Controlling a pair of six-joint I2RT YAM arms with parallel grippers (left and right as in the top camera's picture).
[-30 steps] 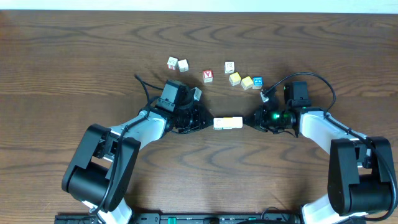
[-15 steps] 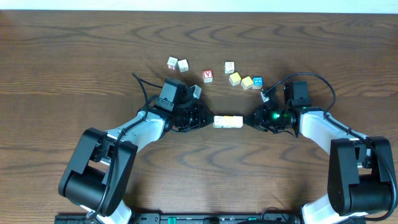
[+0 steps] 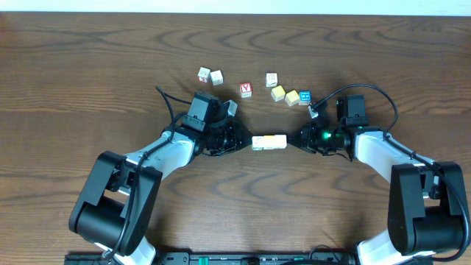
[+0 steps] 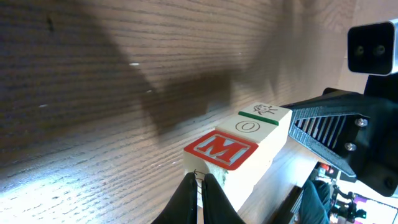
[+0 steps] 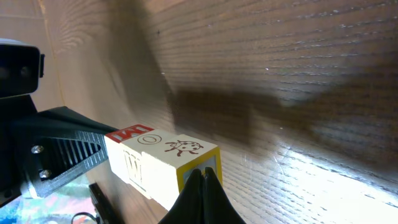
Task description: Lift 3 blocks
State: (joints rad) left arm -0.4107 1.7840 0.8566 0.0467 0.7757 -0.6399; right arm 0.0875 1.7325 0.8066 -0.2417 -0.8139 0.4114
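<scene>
The 3 blocks form one row, squeezed end to end between the left gripper and the right gripper. Each gripper has its jaws pressed together, with its tip against an end block and nothing between its own fingers. The row's long axis runs from one tip to the other. Overhead we see pale tops and a little yellow. The left wrist view reads a red "M", then "O", then a green-barred figure nearest the right gripper. Loose cubes lie on the worktop beyond both grippers.
</scene>
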